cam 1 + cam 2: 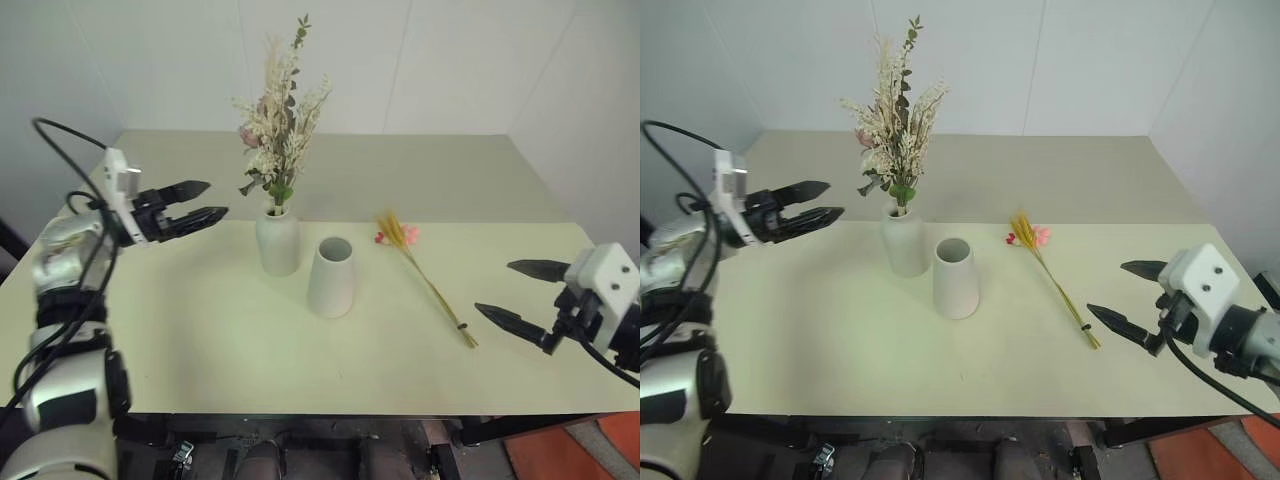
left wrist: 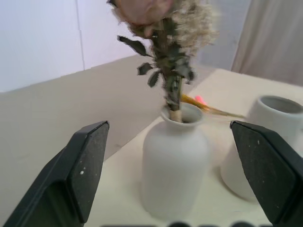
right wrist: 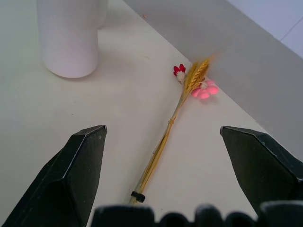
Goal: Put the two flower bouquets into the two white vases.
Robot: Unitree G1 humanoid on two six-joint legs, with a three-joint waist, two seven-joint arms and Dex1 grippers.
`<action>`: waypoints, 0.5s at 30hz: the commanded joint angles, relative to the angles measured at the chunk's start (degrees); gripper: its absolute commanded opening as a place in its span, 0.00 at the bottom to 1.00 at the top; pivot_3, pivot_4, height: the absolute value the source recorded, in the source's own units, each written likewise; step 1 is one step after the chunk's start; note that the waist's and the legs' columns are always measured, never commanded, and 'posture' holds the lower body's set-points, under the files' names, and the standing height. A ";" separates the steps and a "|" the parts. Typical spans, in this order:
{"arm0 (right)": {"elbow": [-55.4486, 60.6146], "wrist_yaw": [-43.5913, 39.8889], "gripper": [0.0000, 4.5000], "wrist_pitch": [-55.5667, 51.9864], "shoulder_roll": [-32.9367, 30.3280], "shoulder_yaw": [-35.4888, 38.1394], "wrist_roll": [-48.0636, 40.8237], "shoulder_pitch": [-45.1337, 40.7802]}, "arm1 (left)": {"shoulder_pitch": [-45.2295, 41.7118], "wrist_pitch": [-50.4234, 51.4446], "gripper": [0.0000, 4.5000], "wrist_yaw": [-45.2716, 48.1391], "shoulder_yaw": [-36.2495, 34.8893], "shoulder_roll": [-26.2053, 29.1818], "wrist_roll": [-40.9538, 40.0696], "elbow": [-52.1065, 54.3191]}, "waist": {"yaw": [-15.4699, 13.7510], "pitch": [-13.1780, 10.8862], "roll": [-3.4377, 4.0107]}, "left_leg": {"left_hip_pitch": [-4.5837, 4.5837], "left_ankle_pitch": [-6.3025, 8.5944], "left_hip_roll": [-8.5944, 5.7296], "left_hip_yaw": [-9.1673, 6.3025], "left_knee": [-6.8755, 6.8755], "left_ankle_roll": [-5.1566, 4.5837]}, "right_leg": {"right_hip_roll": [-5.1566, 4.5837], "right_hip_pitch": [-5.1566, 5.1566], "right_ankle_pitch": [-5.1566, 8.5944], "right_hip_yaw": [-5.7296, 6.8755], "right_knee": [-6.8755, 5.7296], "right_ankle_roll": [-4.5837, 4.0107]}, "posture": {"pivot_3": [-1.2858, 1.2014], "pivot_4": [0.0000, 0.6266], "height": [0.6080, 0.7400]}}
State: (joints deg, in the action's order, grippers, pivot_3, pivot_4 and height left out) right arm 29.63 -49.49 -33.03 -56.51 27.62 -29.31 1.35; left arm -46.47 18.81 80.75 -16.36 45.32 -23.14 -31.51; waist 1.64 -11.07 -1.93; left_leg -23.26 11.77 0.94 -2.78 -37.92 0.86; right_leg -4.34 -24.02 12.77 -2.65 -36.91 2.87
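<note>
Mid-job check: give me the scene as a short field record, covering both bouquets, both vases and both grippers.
bushy bouquet: upright in the bottle vase
thin sprig: flat on the table, right of the cone vase
cone vase: empty, beside the bottle vase
left gripper: open, left of the bottle vase, holding nothing
right gripper: open, near the sprig's stem end, not touching it
left to do: sprig into cone vase

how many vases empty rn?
1. The cone vase at table centre is empty. The bottle vase, to its left and slightly behind, holds the bushy bouquet. The thin sprig lies flat on the table, right of both.
</note>
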 commanded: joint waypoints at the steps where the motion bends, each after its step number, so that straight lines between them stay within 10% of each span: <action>1: -3.51 1.27 1.00 -6.33 -3.68 -8.56 0.92 -8.12 | 4.70 5.77 0.99 3.27 -0.93 6.86 -3.69 13.28 | 0.52 0.00 0.00 | -0.01 0.00 0.00 0.01 0.00 0.00 | 0.00 -0.02 0.01 0.00 -0.01 0.01 | 0.52 0.24 1.00; 15: -44.14 -2.41 1.00 -19.39 8.77 -46.73 17.47 -53.23 | 26.55 12.16 0.99 4.34 -11.57 18.92 -11.10 33.65 | 1.01 -0.07 0.11 | -0.16 0.01 0.05 0.07 0.11 -0.02 | 0.01 -0.34 -0.05 0.01 -0.05 -0.44 | 0.52 0.24 1.00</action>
State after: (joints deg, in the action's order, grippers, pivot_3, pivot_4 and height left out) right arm -11.09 -51.32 -54.02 -48.43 -18.47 -14.17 -49.17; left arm -21.02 31.02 85.08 -24.60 62.73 -33.06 -0.30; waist 2.64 -11.14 -1.82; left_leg -23.43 11.78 0.98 -2.71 -37.81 0.84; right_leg -4.33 -24.38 12.71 -2.64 -36.96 2.43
